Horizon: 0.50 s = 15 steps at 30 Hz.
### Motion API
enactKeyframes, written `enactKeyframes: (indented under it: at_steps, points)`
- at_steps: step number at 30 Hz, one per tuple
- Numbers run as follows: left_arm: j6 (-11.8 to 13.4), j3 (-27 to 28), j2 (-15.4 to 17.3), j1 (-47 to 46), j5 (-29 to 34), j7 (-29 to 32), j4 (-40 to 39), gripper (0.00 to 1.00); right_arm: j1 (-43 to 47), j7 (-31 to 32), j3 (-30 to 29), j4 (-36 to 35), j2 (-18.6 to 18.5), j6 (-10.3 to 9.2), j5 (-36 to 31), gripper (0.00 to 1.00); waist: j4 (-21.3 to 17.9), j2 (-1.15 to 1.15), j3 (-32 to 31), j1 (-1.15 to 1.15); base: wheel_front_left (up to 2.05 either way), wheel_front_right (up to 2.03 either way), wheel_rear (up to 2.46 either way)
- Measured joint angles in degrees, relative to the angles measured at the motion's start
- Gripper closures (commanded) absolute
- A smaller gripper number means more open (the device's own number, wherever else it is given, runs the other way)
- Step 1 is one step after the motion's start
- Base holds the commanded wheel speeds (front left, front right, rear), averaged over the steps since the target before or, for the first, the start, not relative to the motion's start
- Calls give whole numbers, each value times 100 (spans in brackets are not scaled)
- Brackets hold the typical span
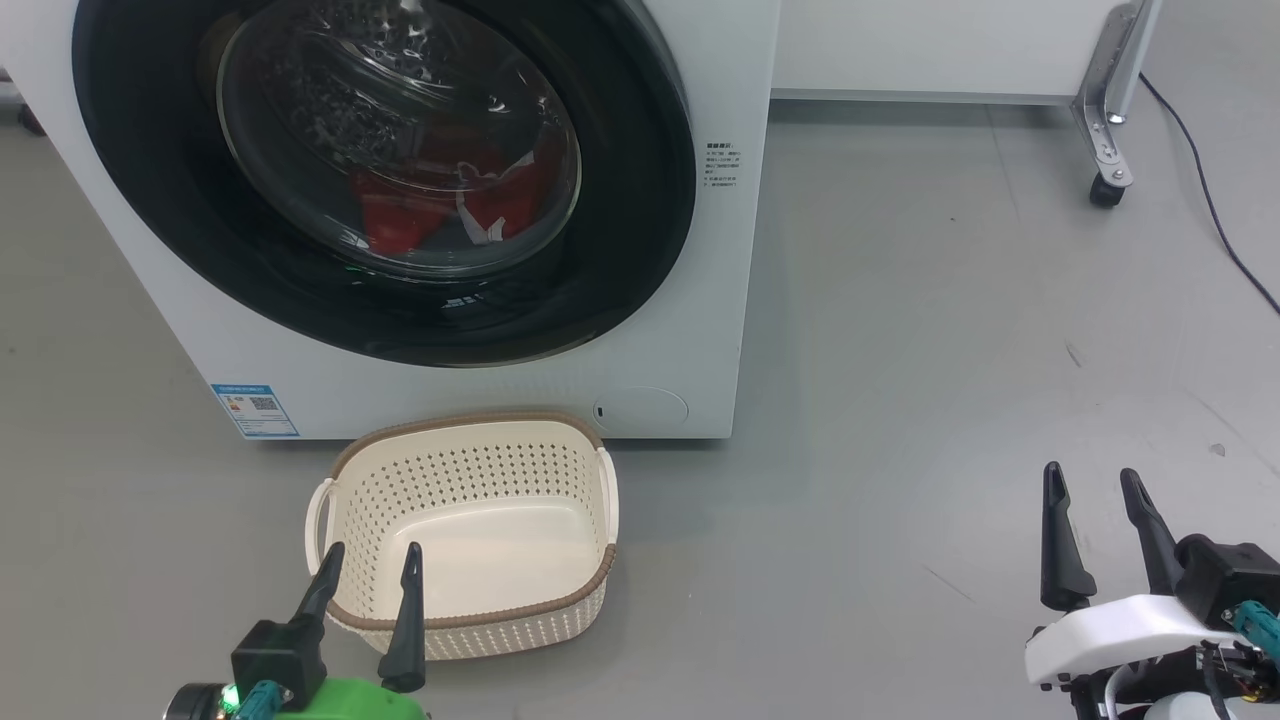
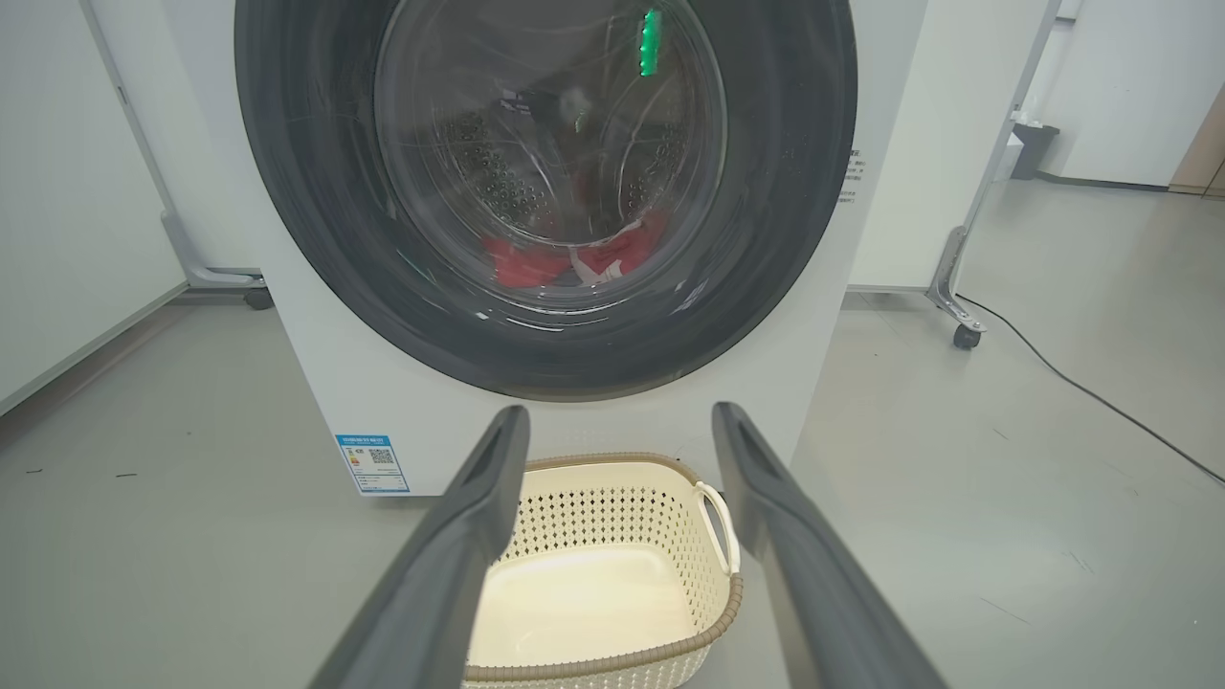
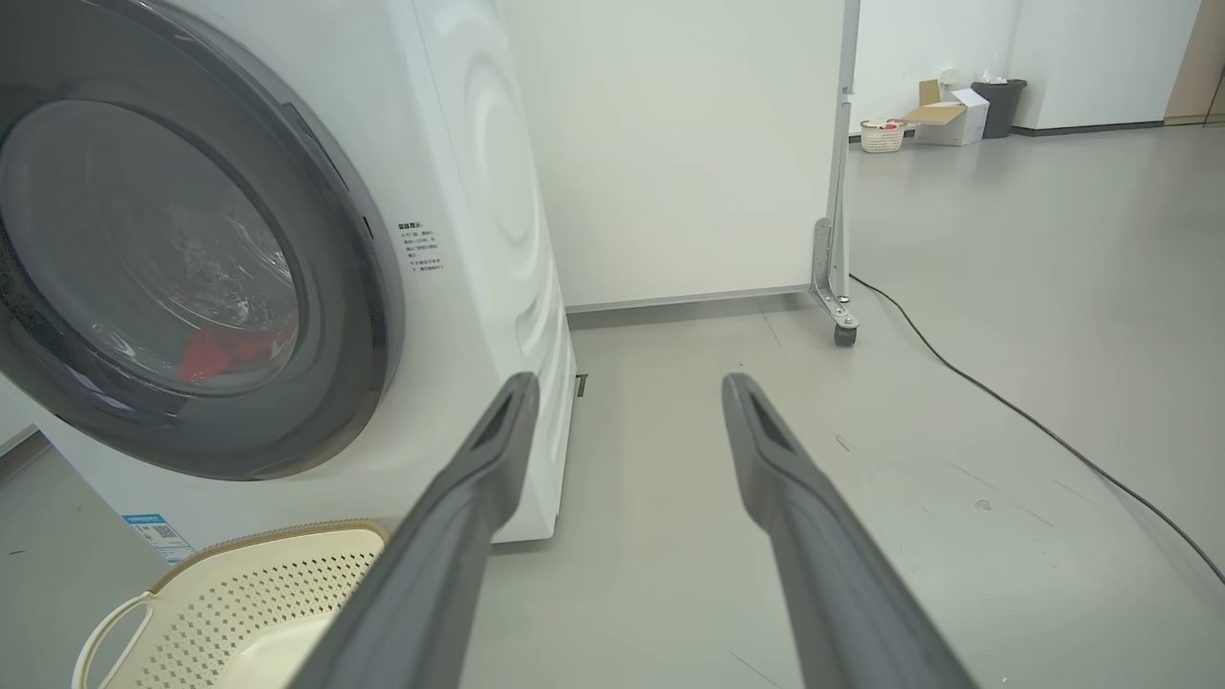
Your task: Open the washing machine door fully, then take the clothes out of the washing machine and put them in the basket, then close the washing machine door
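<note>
Red clothes [image 1: 400, 220] sit behind the closed washing machine door [image 1: 640, 200], basket [image 1: 470, 420] empty; left hand [image 1: 373, 550] and right hand [image 1: 1090, 472] spread, grasping nothing: no step done yet.

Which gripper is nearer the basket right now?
The left gripper: its open jaws overlap the basket's near rim in the head view, while the right gripper sits far off to the side over the floor.

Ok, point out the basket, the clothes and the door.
basket [image 1: 470, 470], head view, on its perforated back wall.
clothes [image 1: 395, 222], head view, on the red fabric seen through the door.
door [image 1: 635, 200], head view, on the right side of its black rim.
</note>
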Motion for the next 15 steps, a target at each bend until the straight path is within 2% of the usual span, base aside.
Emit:
enactKeyframes:
  at_steps: [14,15]
  points:
    - [1,-12,0,-5,-5,0,20,0,-4,-18,20,16,-1,0,-1,0,12,0,17,0,0,0,0]
    - [1,-15,0,-6,-5,0,20,0,-4,-19,22,16,-1,0,-1,3,12,0,21,0,0,0,0]
